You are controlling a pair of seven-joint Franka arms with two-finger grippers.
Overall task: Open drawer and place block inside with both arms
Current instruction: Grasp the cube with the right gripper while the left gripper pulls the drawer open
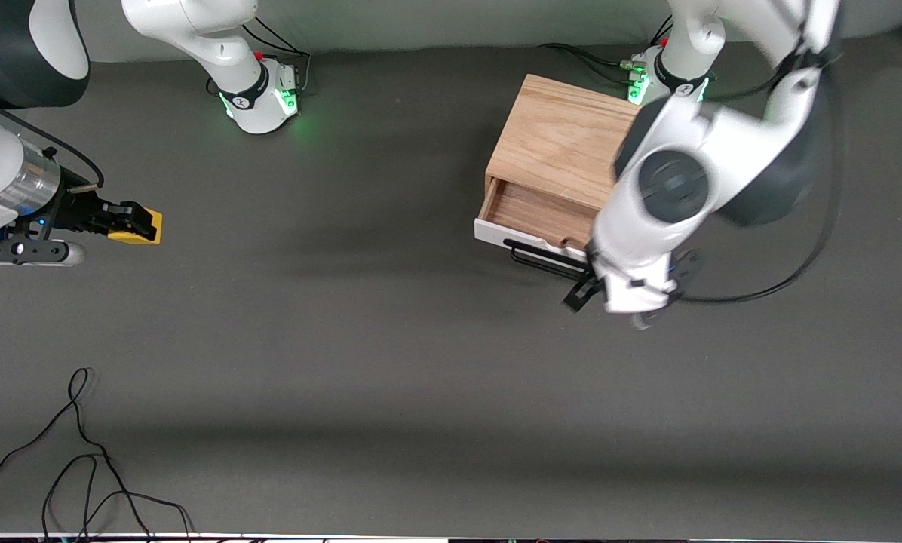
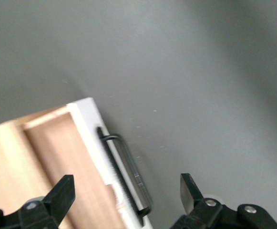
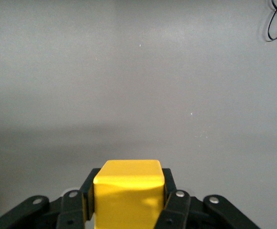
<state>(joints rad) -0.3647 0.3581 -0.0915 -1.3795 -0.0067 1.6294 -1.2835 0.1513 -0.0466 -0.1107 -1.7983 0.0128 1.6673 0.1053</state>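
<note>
Table [image 1: 391, 354]: matt dark grey covering, cloth-like, faintly speckled.

Cabinet [image 1: 564, 139], at 2 o'clock in the front view: light wood, visible grain, satin unvarnished look.

Drawer [image 1: 530, 215]: wooden interior like the cabinet; smooth white painted front; black bar handle [image 2: 128, 171] with a slight sheen, metal by its look.

Block [image 3: 128, 191], pinched in my right gripper [image 3: 128, 205]: smooth yellow faces, soft gloss, plastic-looking.

My left gripper [image 2: 126, 195]: matt black plastic fingers, small bright metal screws.

My arms' shells: glossy white plastic, dark grey joints; brushed metal ring on the right wrist.

Cables [image 1: 81, 467], at 7 o'clock: thin, black, smooth sheath.
</note>
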